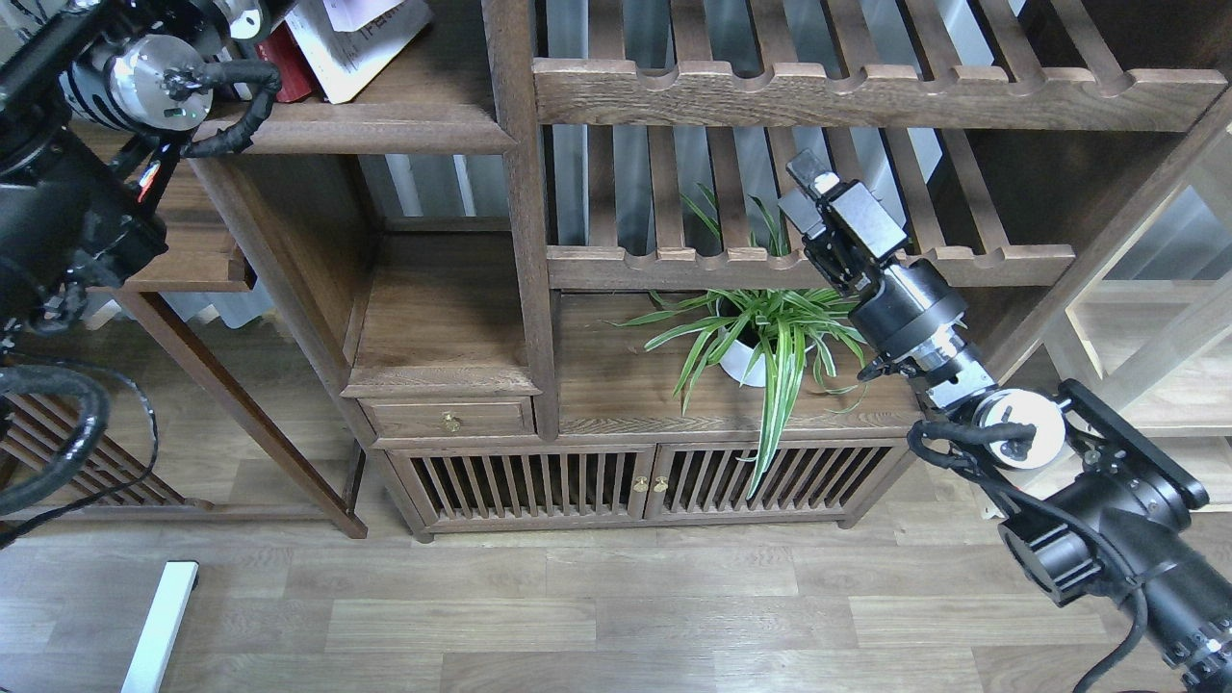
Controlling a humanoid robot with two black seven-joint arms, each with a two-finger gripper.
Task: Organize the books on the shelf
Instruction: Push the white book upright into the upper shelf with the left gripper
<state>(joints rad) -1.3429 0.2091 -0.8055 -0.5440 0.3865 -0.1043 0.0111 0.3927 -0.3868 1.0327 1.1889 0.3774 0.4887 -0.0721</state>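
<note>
Leaning on the shelf [356, 127], books [351, 43] beside the cubby wall.

books [346, 43]: white and dark red, leaning, top-left | shelf [385, 125]: dark walnut plank beneath them

our left arm [144, 77] crowds the shelf's [366, 125] left end, where the books [337, 38] lean. the cubby [433, 308] below is open. the plant [760, 337] blocks the centre bay beside our right gripper [804, 188].
</note>
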